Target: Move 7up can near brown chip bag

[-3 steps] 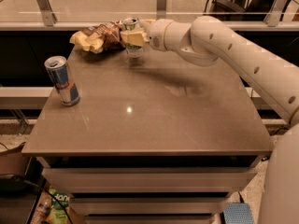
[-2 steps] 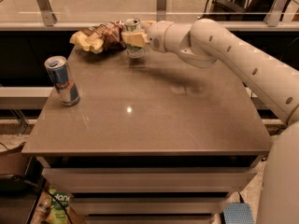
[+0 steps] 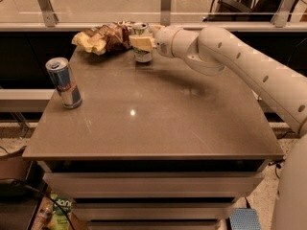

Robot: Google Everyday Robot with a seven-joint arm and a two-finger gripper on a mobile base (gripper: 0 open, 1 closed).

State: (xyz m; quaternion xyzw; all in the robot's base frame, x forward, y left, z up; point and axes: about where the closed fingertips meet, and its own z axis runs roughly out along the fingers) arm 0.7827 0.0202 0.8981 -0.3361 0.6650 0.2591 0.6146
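The 7up can (image 3: 142,54), white with green markings and a silver top, stands upright at the far edge of the table, just right of the brown chip bag (image 3: 103,36). The bag is wrinkly, dark brown in the middle with pale yellow ends, and lies at the far left corner. My gripper (image 3: 140,42) reaches in from the right and is shut on the can's upper half. The can's base looks to be on or just above the tabletop, and the can nearly touches the bag's right end.
A taller slim blue and silver can (image 3: 64,83) stands upright near the table's (image 3: 158,123) left edge. My arm (image 3: 240,61) spans the far right part of the table. A railing with glass runs behind the table, with drawers below the top.
My gripper has lowered the 7up can from a little above the table down to the tabletop, shifting slightly right, beside the chip bag. The other can has not moved.
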